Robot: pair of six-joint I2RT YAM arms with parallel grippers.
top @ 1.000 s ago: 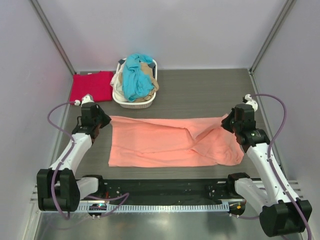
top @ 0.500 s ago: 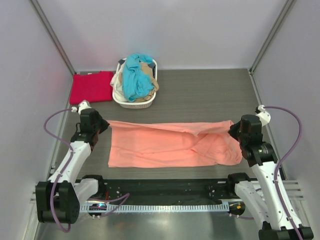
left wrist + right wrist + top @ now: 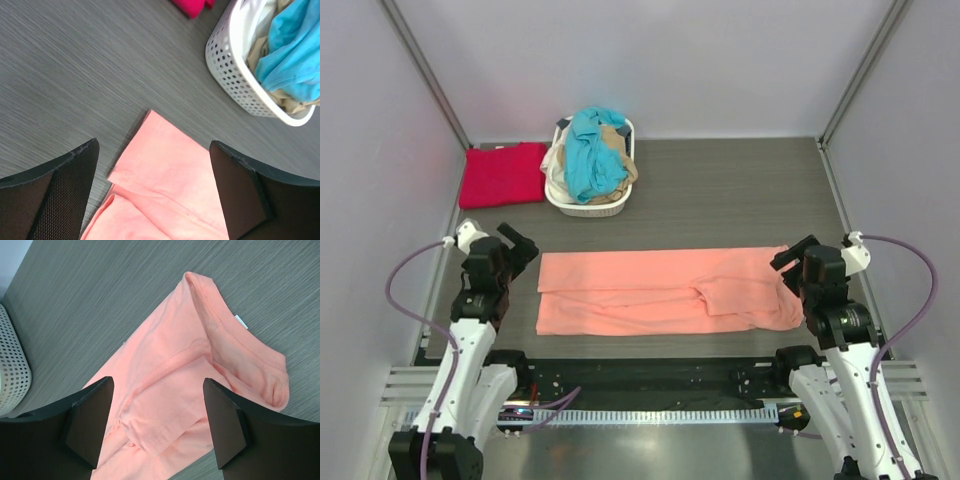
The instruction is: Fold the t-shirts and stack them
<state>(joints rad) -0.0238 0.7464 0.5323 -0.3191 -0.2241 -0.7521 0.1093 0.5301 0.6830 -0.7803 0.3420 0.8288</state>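
A salmon-pink t-shirt [image 3: 660, 292] lies flat on the table as a long band, folded lengthwise. My left gripper [image 3: 518, 245] hovers open just above its left end; the left wrist view shows the layered corner [image 3: 165, 190] between the wide-apart fingers of that gripper [image 3: 154, 150]. At the right end my right gripper [image 3: 790, 258] also stands open, with the collar and a sleeve [image 3: 200, 365] below this gripper [image 3: 158, 382]. A folded crimson t-shirt [image 3: 503, 173] lies at the back left. A teal t-shirt [image 3: 592, 150] and a beige one [image 3: 620, 140] sit in the basket.
The white perforated laundry basket [image 3: 590, 207] stands at the back, left of centre, and shows in the left wrist view [image 3: 235, 75] and at the edge of the right wrist view [image 3: 12, 365]. Enclosure walls bound the table on three sides.
Both grippers drew the shirt's far edge toward the near side, then opened and let it go. The shirt now lies as a flatter, narrower band.
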